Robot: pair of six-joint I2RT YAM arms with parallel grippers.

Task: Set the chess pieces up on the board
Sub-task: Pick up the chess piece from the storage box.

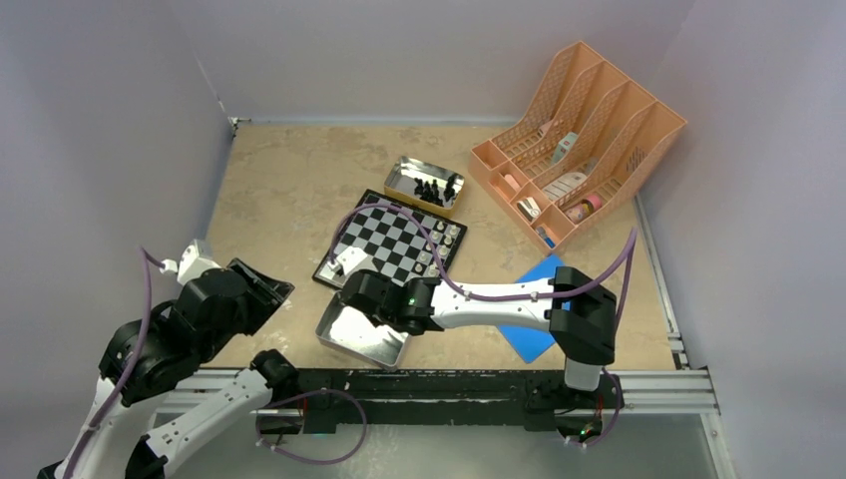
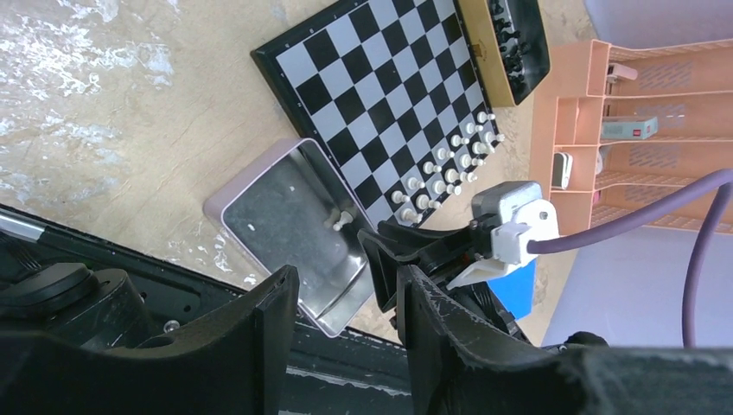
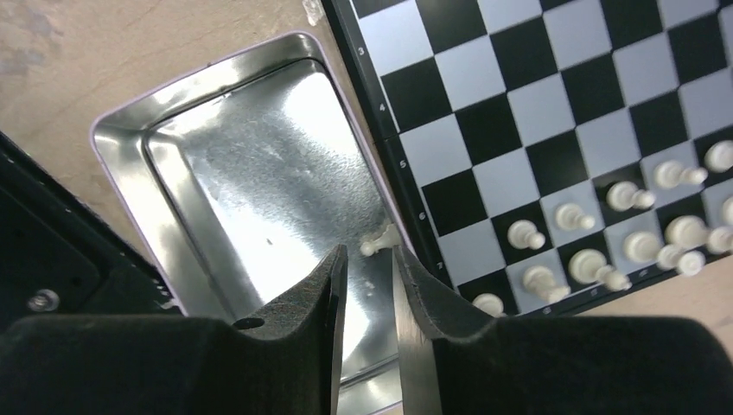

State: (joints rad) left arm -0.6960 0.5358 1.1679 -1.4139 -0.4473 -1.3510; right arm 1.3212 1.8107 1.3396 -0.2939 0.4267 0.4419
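Cream-white chess pieces point(image 3: 592, 264) stand in two rows along the lower right edge of the board point(image 3: 553, 95) in the right wrist view. One more cream piece point(image 3: 380, 242) lies tipped inside the silver tin point(image 3: 225, 164), against the wall that runs along the board's dark border. The right pincer point(image 3: 367, 264) hangs over that tin, just below the lone piece in the frame. Its two dark fingers point(image 3: 328, 294) stand a narrow gap apart with nothing between them. In the top view the silver tin sits at the lower centre of the desk point(image 1: 269, 180), just beside the board's near edge, and the right arm reaches leftward over it. A gold-sided tin point(image 1: 407, 172) holding the black pieces point(image 1: 431, 188) lies just beyond the board's upper edge. The left pincer point(image 2: 346, 281) is at the lower left of the top view, well apart from the board, with its fingers apart and empty. An orange file rack point(image 1: 599, 110) stands at the upper right, and a blue flat square point(image 1: 544, 271) lies at the lower right, partly under the right arm.
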